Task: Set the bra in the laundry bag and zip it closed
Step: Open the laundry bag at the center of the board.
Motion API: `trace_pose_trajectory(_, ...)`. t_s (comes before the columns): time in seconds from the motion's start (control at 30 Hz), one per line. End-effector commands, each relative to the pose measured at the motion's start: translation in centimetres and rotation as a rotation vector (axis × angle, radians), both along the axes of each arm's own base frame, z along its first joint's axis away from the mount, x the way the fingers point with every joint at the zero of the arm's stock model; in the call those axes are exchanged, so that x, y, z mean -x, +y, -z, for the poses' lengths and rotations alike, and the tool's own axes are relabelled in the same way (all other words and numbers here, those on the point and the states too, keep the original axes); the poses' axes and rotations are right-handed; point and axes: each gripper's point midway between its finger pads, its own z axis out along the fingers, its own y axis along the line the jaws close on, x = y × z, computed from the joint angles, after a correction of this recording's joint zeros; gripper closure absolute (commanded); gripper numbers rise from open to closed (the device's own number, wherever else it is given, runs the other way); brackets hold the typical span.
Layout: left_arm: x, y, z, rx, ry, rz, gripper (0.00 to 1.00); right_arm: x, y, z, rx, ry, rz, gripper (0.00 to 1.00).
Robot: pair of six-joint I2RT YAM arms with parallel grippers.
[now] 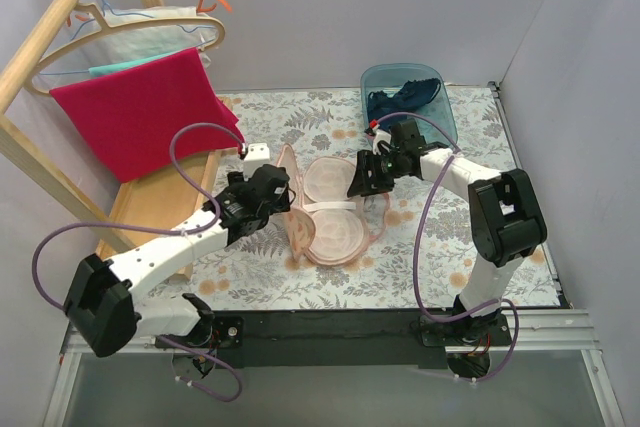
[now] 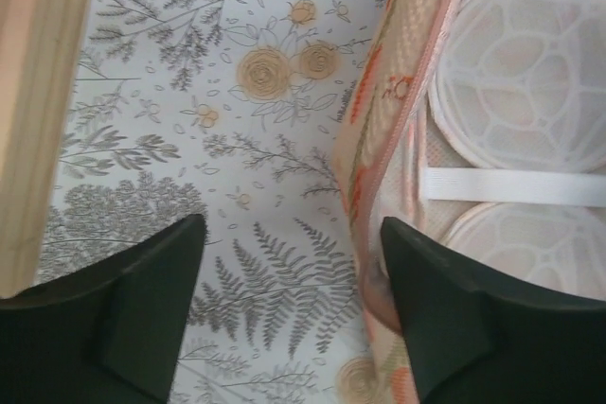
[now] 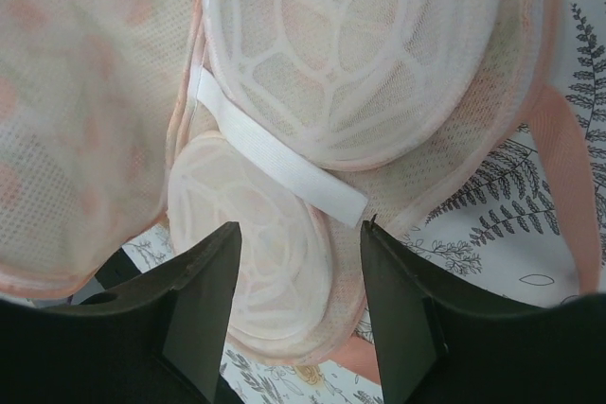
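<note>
Left gripper [image 2: 294, 234] sits at the left rim of the laundry bag [image 1: 345, 247], jaws wide apart and gripping nothing, with one finger [image 2: 445, 309] just beside the zipper edge. The bag lies unzipped mid-table on the floral tablecloth [image 1: 450, 247]. Right gripper [image 3: 298, 234] hovers over its right half, jaws parted, empty. The bra [image 1: 400, 97] lies farther back in the teal tub [image 1: 445, 122].

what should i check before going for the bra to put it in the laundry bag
1. Laundry bag lies unzipped, inner cups showing: ok.
2. Bra within plain view: ok, it sits in the teal tub, beyond the bag.
3. Right claw open and empty: ok.
4. Left claw open and empty: ok.
5. Left claw clear of the bag's zipper edge: cannot tell, one finger is right at it.
6. White elastic strap inside the bag unfastened: cannot tell.
</note>
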Motion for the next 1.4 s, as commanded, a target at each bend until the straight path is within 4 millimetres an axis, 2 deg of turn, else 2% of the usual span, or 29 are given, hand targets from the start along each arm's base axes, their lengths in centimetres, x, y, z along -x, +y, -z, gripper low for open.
trace_pose_trajectory(0.0,1.4,2.7,-3.3,0.025,-0.064,-0.055,0.13,-0.8,0.5,-0.6,0.002,-0.03,-0.016,0.39)
trace_pose_trajectory(0.13,1.7,3.1,-6.3,0.063,-0.125,-0.047,0.08,-1.0,0.5,-0.8,0.001,-0.036,-0.015,0.39)
trace_pose_trajectory(0.27,1.6,3.4,-8.2,0.055,-0.154,-0.047,0.07,-0.9,0.7,-0.6,-0.001,-0.025,-0.021,0.39)
trace_pose_trajectory(0.43,1.6,3.6,-8.5,0.028,-0.145,-0.039,0.07,-0.9,0.7,-0.6,0.006,-0.029,-0.017,0.39)
trace_pose_trajectory(0.53,1.5,2.4,-8.8,0.068,-0.152,0.017,0.07,-0.9,0.6,-1.1,0.008,-0.044,-0.013,0.39)
trace_pose_trajectory(0.67,0.9,-1.5,-8.5,0.169,-0.156,0.162,0.05,-0.9,1.5,-2.4,-0.059,-0.062,-0.033,0.39)
trace_pose_trajectory(0.7,0.9,-2.7,-6.9,0.186,-0.111,0.198,0.05,-0.8,1.8,-2.5,-0.075,-0.062,-0.038,0.39)
trace_pose_trajectory(0.77,0.7,-4.5,-5.6,0.229,-0.073,0.24,0.05,-0.8,2.4,-2.2,-0.096,-0.053,-0.051,0.4)
trace_pose_trajectory(0.8,0.9,-5.8,-3.6,0.259,-0.01,0.255,0.05,-1.0,2.5,-2.1,-0.092,-0.051,-0.05,0.4)
trace_pose_trajectory(0.87,1.0,-6.9,-0.7,0.272,0.066,0.266,0.06,-1.0,2.6,-1.1,-0.076,-0.032,-0.046,0.41)
trace_pose_trajectory(0.9,1.2,-7.2,0.2,0.288,0.088,0.264,0.06,-0.9,2.5,-0.7,-0.071,-0.022,-0.044,0.41)
trace_pose_trajectory(0.93,1.5,-7.3,1.4,0.286,0.115,0.265,0.06,-0.8,2.4,-0.2,-0.059,-0.015,-0.042,0.41)
trace_pose_trajectory(1.07,1.7,-6.7,4.1,0.267,0.137,0.237,0.05,-0.5,0.9,2.7,0.057,0.044,-0.023,0.4)
trace_pose_trajectory(1.17,2.0,-6.6,5.8,0.256,0.175,0.227,0.03,-0.6,0.1,3.5,0.12,0.049,-0.023,0.41)
trace_pose_trajectory(1.23,2.2,-6.7,6.5,0.254,0.198,0.227,0.03,-0.5,-0.3,3.3,0.139,0.041,-0.028,0.41)
trace_pose_trajectory(1.27,2.4,-6.8,7.3,0.25,0.218,0.225,0.03,-0.8,-0.3,2.7,0.141,0.019,-0.026,0.41)
trace_pose_trajectory(1.37,2.5,-6.7,8.0,0.252,0.228,0.213,0.04,-0.8,-0.7,1.3,0.154,-0.013,-0.04,0.41)
